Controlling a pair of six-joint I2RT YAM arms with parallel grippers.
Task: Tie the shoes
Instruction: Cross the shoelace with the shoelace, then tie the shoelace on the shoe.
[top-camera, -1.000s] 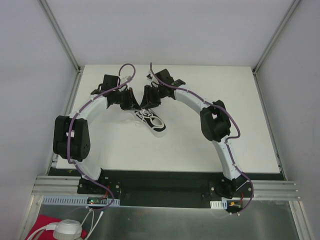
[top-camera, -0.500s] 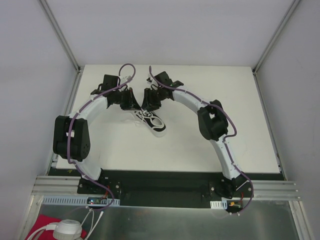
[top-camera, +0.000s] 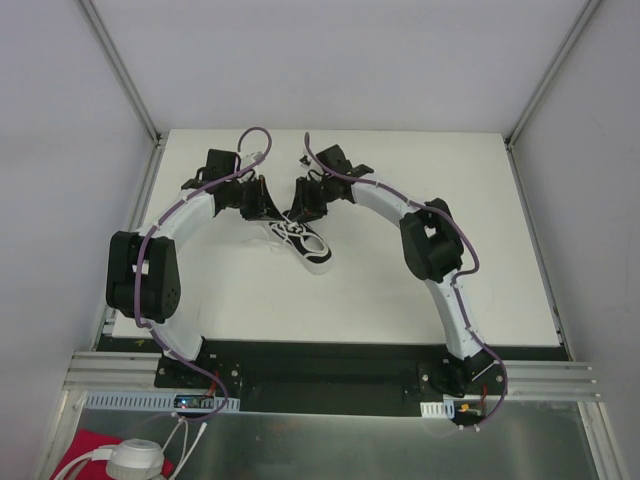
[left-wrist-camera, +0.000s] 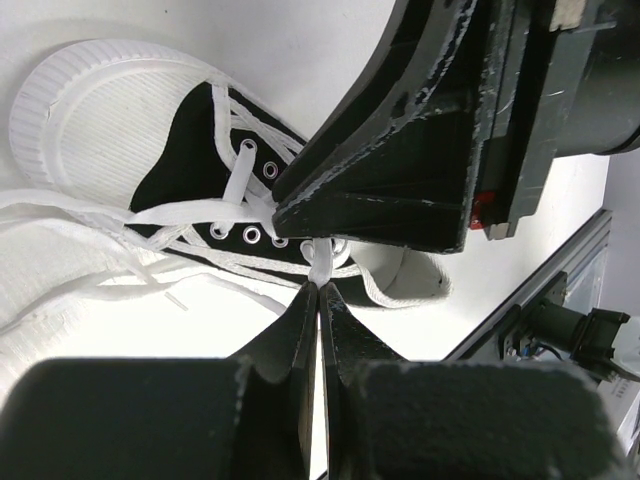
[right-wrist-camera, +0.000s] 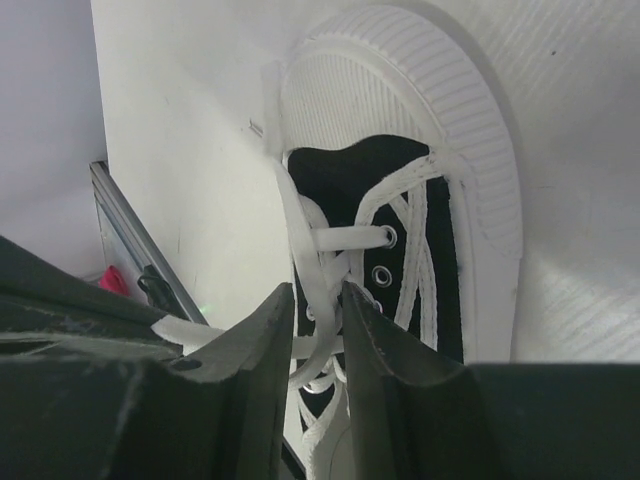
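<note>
The shoe (top-camera: 308, 245) is a small black sneaker with a white sole, lying on the white table between both arms. My left gripper (top-camera: 262, 205) stands at its lace end. In the left wrist view this gripper (left-wrist-camera: 320, 287) is shut on a white lace (left-wrist-camera: 322, 262) that rises from the eyelets of the shoe (left-wrist-camera: 190, 135). My right gripper (top-camera: 306, 203) hovers close beside it over the shoe (right-wrist-camera: 370, 180). Its jaws (right-wrist-camera: 317, 290) stand a narrow gap apart, with a lace loop (right-wrist-camera: 305, 240) running between them, not visibly pinched.
Loose lace ends (left-wrist-camera: 70, 225) trail over the table beside the shoe. The right gripper's body (left-wrist-camera: 420, 170) fills the space just beyond my left fingertips. Grey walls and metal rails (top-camera: 150, 180) border the white table (top-camera: 420, 290).
The right gripper has shifted slightly to the right above the shoe and its jaws have narrowed. The left arm and the shoe stay where they were.
</note>
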